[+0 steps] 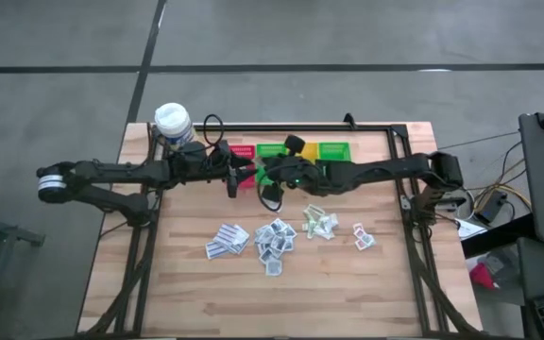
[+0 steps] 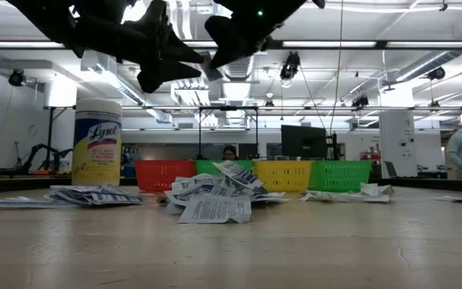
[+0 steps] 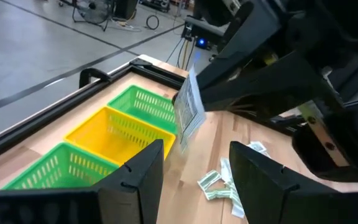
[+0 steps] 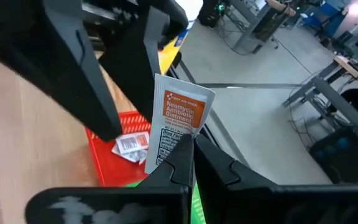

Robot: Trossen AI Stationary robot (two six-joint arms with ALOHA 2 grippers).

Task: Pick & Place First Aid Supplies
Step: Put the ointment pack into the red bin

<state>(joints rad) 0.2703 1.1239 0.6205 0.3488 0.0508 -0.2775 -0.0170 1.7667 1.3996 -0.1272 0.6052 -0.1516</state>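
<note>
Overhead: my right gripper and left gripper meet tip to tip above red bin, sachets scattered mid-table. Low view: sachet pile before bins, Lysol bottle left. Left wrist: my fingers part open, empty, facing ointment sachet. Right wrist: my fingers clamped on ointment sachet, above red bin with packets inside.

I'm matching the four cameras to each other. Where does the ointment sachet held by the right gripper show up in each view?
High view: hidden among the arms, by the red bin.
Low view: pale sachet under the dark arms, top centre.
Left wrist view: sachet hanging edge-on, centre.
Right wrist view: sachet pinched in the right gripper, centre.
Shared landmark: the green bin next to the red one.
</note>
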